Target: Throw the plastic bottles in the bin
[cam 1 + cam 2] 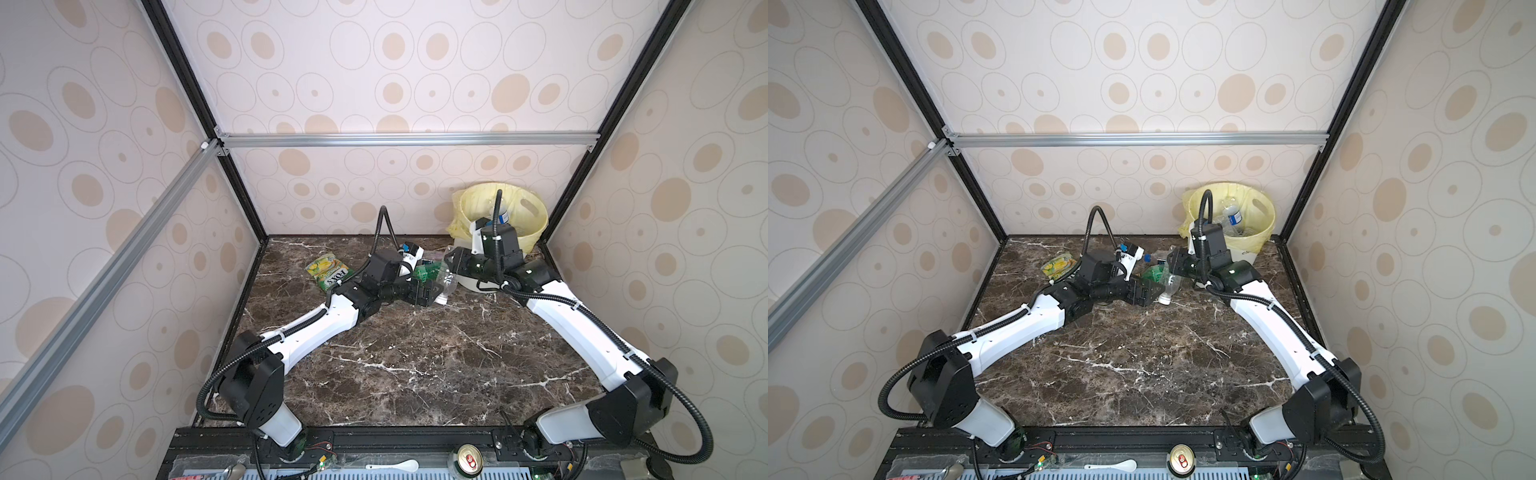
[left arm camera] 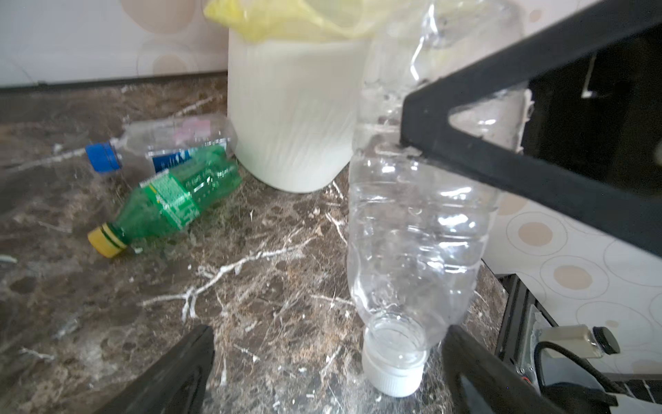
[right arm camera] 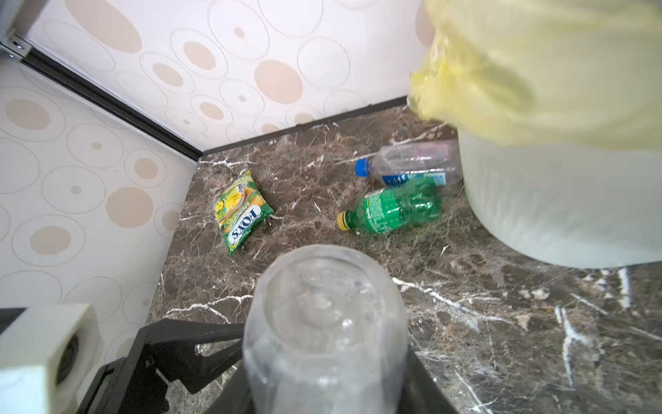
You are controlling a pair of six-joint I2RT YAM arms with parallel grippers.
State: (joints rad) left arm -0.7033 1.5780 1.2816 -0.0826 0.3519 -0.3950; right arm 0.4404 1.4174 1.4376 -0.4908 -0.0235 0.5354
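Observation:
A clear plastic bottle [image 2: 415, 233] with a white cap hangs cap-down, and my right gripper [image 3: 324, 390] is shut on its upper body. One finger [image 2: 501, 157] of that gripper crosses it in the left wrist view. My left gripper [image 2: 333, 358] stands open around the cap, with neither finger touching it. In both top views the two grippers [image 1: 430, 293] [image 1: 451, 259] meet at this bottle [image 1: 448, 282], left of the bin [image 1: 536, 224]. A green bottle [image 3: 397, 208] and a clear blue-capped bottle [image 3: 412, 166] lie on the table beside the bin's wall [image 2: 293, 125]. Another bottle [image 1: 1233, 216] lies inside the bin.
A yellow-green FOXS packet [image 1: 328, 272] lies flat at the back left of the marble table [image 1: 415, 365]. A drink can [image 1: 468, 459] and a white spoon [image 1: 399, 465] sit below the front rail. Walls close in the back and both sides.

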